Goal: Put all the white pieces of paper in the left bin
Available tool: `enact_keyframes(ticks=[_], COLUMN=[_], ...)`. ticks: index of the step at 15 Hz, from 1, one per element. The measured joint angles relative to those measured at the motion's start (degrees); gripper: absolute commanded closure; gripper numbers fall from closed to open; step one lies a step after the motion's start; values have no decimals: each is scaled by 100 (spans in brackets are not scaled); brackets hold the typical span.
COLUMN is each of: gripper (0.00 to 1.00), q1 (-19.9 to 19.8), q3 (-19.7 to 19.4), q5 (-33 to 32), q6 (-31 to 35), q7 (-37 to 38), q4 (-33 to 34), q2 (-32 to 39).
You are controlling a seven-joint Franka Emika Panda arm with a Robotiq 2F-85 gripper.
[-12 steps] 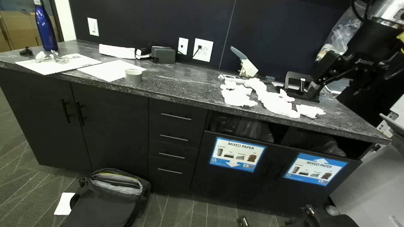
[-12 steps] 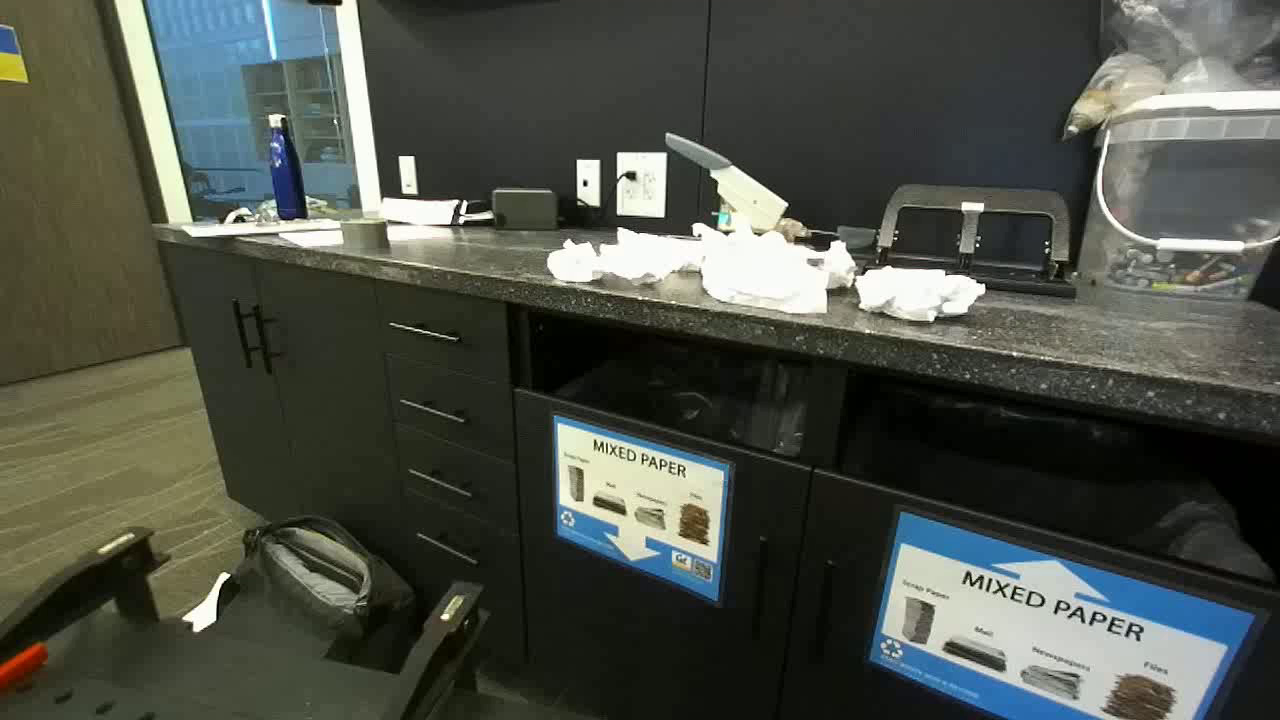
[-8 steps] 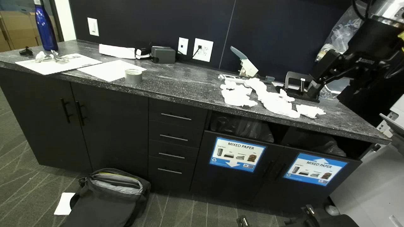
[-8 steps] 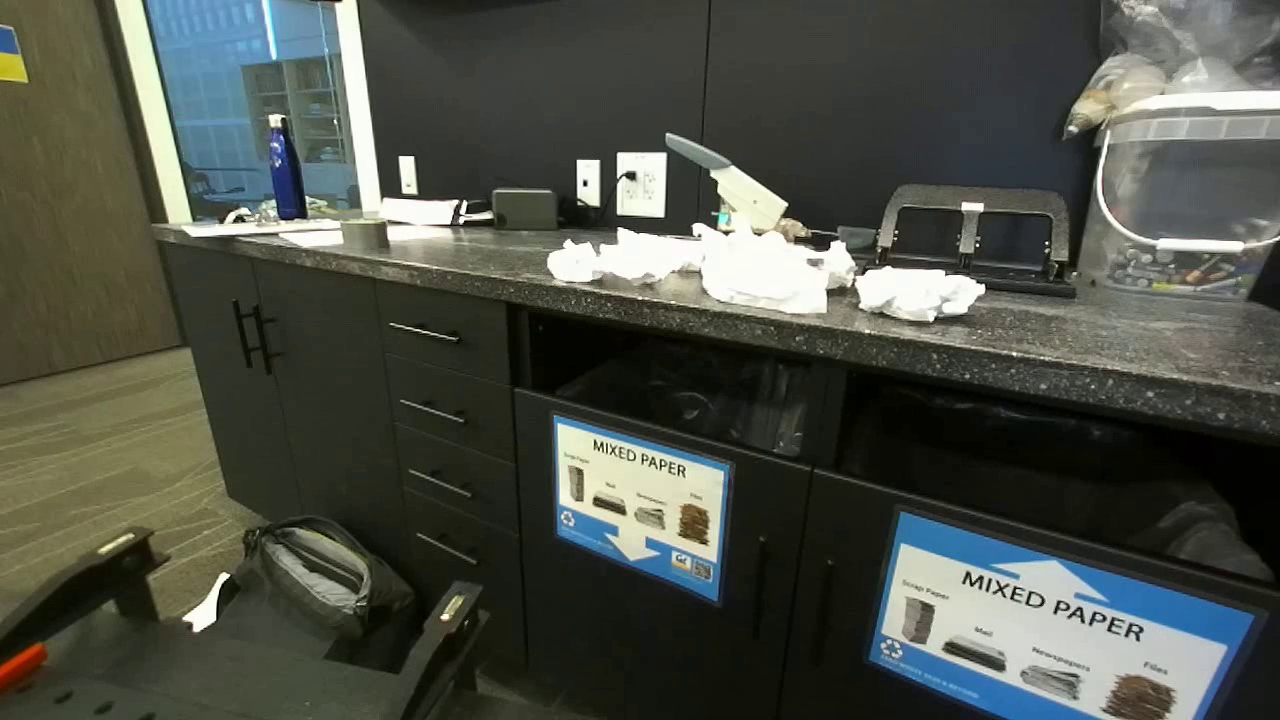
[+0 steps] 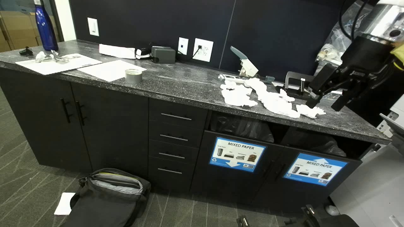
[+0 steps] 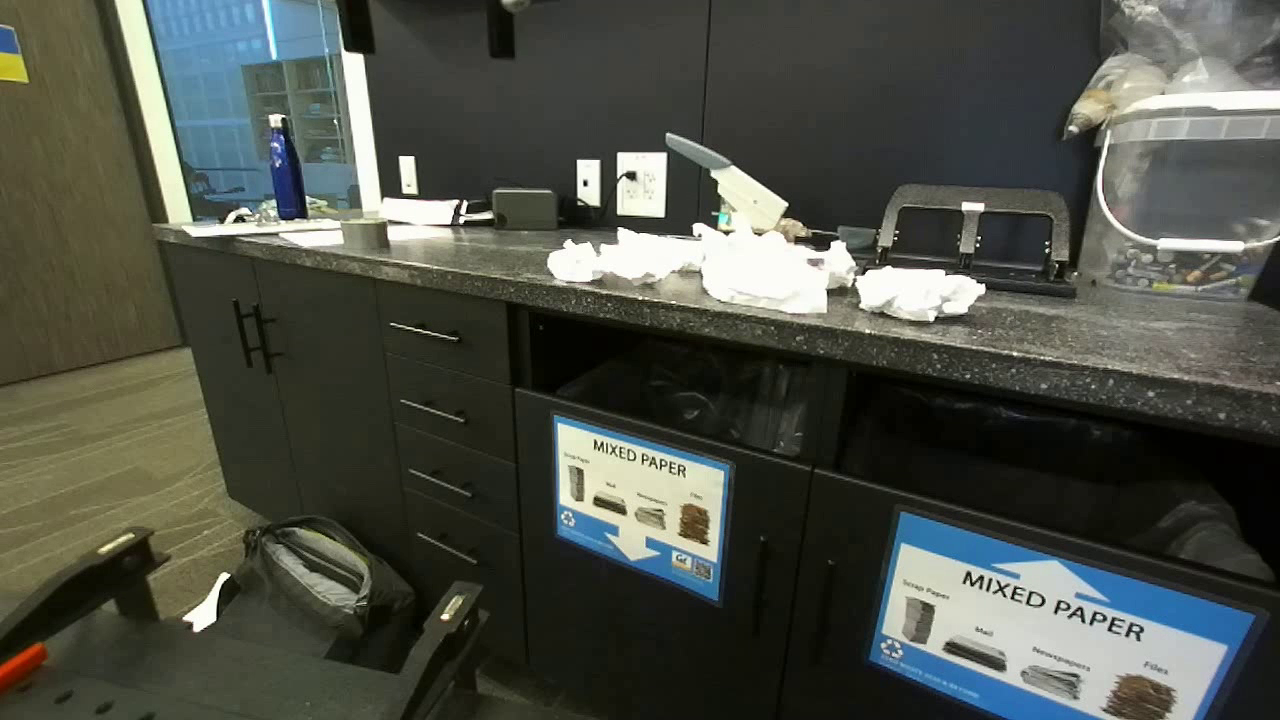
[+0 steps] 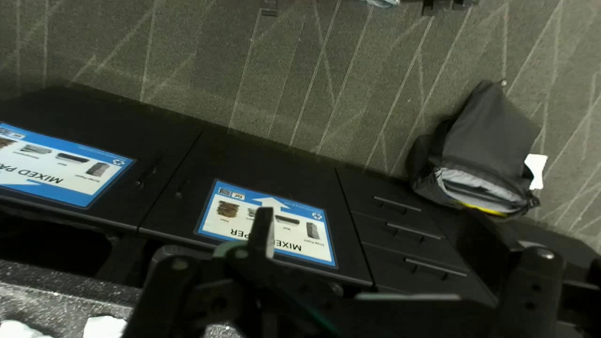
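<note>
Scraps [image 6: 765,272] of white paper lie crumpled along the front of the counter [image 6: 1150,330], mostly run together, so their count cannot be told. On the near side the claw [image 5: 325,104] hangs with its fingers [image 7: 259,230] spread and nothing between them. In an exterior view a finger lines up with the end scrap [image 5: 311,111], but the wrist view has floor [image 7: 291,70] past the fingers, so the claw is probably clear of the paper. Such a spread suits a first pick; with this much paper on top, the work looks barely begun.

The left bin [image 5: 233,181] sits below this stretch of counter, which may be why the scraps lie there: each has a short way over the edge. Its mouth is set back, so a scrap should come forward, go down, then be pushed in. Its label [image 5: 237,154] and the twin label [image 5: 315,169] on the right bin [image 5: 296,195] could be confused. Its inside is too dark to read.

Behind the end scrap stands a punch [image 6: 970,195], close enough to be nudged. Farther along lie flat sheets [image 5: 110,70], likely no part of the job, a tape roll [image 5: 133,77] by one edge. Farthest is a bottle [image 5: 45,28], upright at the counter's end, out of the way.
</note>
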Motion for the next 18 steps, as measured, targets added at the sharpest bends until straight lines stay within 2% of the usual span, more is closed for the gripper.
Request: enact_keyframes(ticks=[4, 7, 10, 13, 18], gripper=[0, 0, 0, 0, 0], q1=[7, 49, 40, -97, -747], q3=[-679, -938, -1028, -1040, -810], q5=[-262, -302, -243, -43, 481], q6=[25, 65, 205, 200, 171], q7=[-1418, -2193, -2880, -3998, -5505], q4=[664, 1432, 2300, 3251, 4797], q2=[1304, 2342, 3395, 4452, 6036])
